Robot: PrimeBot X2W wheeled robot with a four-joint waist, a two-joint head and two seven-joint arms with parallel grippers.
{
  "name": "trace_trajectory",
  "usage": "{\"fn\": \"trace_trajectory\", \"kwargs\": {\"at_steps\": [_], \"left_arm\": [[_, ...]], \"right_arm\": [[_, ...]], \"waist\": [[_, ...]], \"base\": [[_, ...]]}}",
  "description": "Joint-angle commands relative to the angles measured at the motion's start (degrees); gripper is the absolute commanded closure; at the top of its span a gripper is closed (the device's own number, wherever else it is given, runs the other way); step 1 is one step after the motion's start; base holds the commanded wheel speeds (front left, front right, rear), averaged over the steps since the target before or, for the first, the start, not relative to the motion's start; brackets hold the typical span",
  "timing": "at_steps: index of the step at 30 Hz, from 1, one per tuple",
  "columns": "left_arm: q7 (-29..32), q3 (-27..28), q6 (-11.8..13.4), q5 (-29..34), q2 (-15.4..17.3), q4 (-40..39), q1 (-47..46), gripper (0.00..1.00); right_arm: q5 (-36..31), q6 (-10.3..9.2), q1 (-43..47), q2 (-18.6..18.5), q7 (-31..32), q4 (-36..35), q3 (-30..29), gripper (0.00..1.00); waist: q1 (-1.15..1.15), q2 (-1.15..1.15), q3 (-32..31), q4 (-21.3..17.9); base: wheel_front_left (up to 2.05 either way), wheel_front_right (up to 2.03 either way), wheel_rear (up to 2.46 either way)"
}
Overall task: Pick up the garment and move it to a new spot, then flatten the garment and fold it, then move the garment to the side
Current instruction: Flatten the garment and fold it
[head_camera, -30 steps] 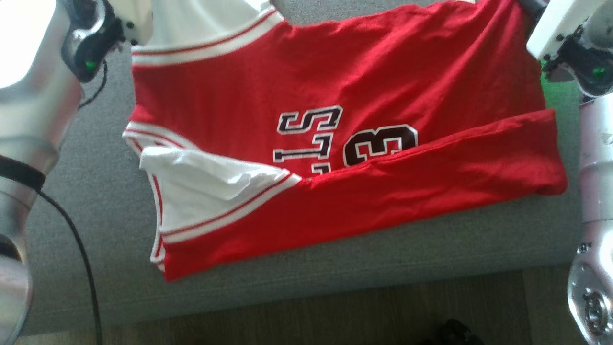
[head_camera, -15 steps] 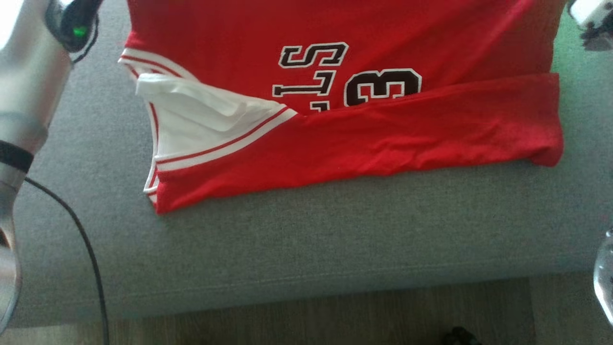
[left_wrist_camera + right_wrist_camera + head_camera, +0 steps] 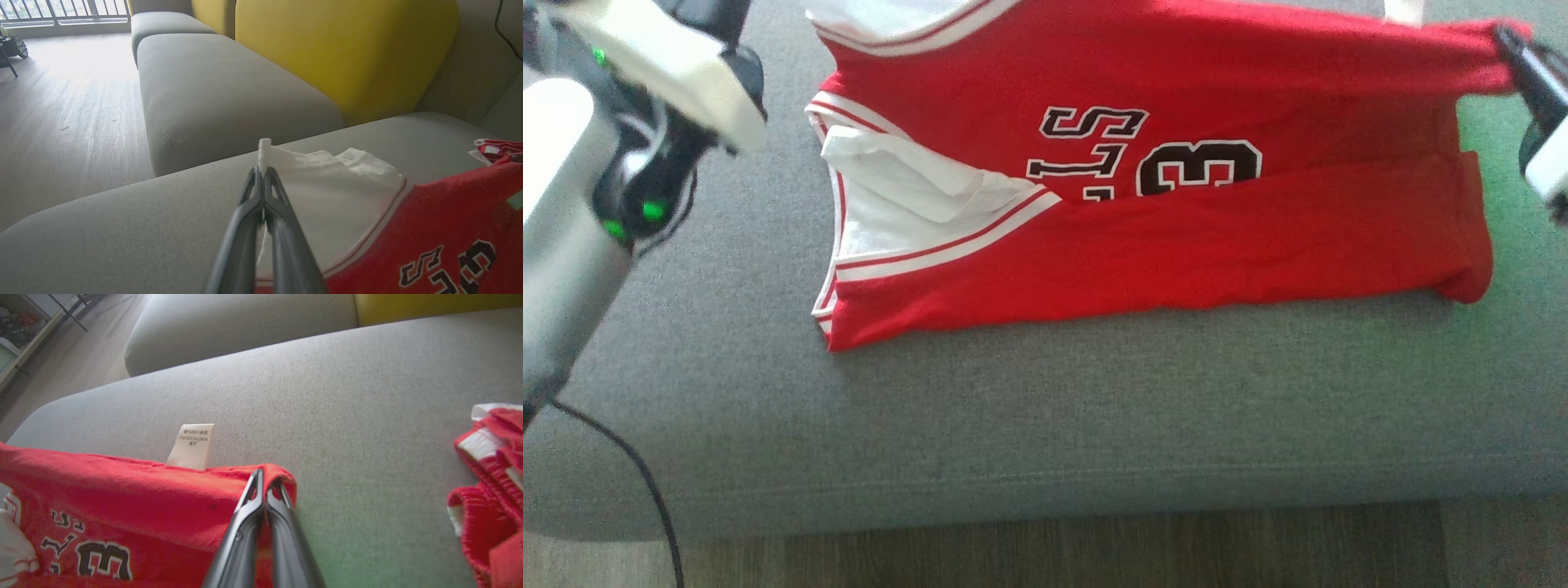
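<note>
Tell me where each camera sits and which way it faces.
Head view: on the head, looking down at the jersey on the sofa seat; left arm and right arm at its edges.
Left wrist view: along the left gripper, shut on the jersey's white edge, towards the yellow cushion.
Right wrist view: along the right gripper, shut on a red corner, past the care label.
All share the number print.

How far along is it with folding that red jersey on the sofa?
Done: the jersey lies spread on the grey sofa cushion, its near strip folded over part of the number. In hand: the left gripper pinches the white edge and the right gripper the red hem corner, both along the far side. Left: fold that side over, finish folding, then move it aside.
</note>
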Motion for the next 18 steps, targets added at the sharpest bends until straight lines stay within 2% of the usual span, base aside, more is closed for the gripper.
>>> {"fn": "trace_trajectory", "kwargs": {"at_steps": [1, 2, 5, 12, 13, 18], "left_arm": [[0.2, 2.7, 1.4, -1.4, 4.6, -4.6, 0.7, 1.00], [0.2, 2.7, 1.4, -1.4, 4.6, -4.6, 0.7, 1.00], [1.1, 2.9, 4.1, -2.8, 8.1, -11.6, 4.9, 1.00], [2.5, 2.9, 12.8, -5.0, 15.1, -27.6, 14.6, 1.00], [2.7, 2.5, 14.7, -5.6, 16.3, -31.1, 17.1, 1.00], [3.3, 1.1, 17.8, -6.8, 17.8, -36.4, 21.9, 1.00]], "right_arm": [[0.8, -0.02, 2.5, -0.5, 1.6, -5.2, -0.4, 1.00], [0.8, -0.02, 2.5, -0.5, 1.6, -5.2, -0.4, 1.00], [0.4, -0.02, 5.8, 0.6, 3.6, -9.2, -1.4, 1.00], [-2.1, -0.02, 10.0, 2.0, 6.2, -13.4, -3.6, 1.00], [-2.7, -0.02, 10.6, 2.2, 6.4, -13.5, -3.8, 1.00], [-4.3, -0.02, 11.9, 2.6, 6.5, -13.1, -3.2, 1.00]], "waist": [[0.01, 0.00, -0.5, -0.1], [0.01, 0.00, -0.5, -0.1], [0.01, 0.00, -0.8, -0.4], [0.01, 0.00, -1.1, -0.1], [0.01, 0.00, -1.0, 0.1], [0.01, 0.00, -0.6, 0.8]], "base": [[0.00, 0.00, 0.00], [0.00, 0.00, 0.00], [0.00, 0.00, 0.00], [0.00, 0.00, 0.00], [0.00, 0.00, 0.00], [0.00, 0.00, 0.00]]}}
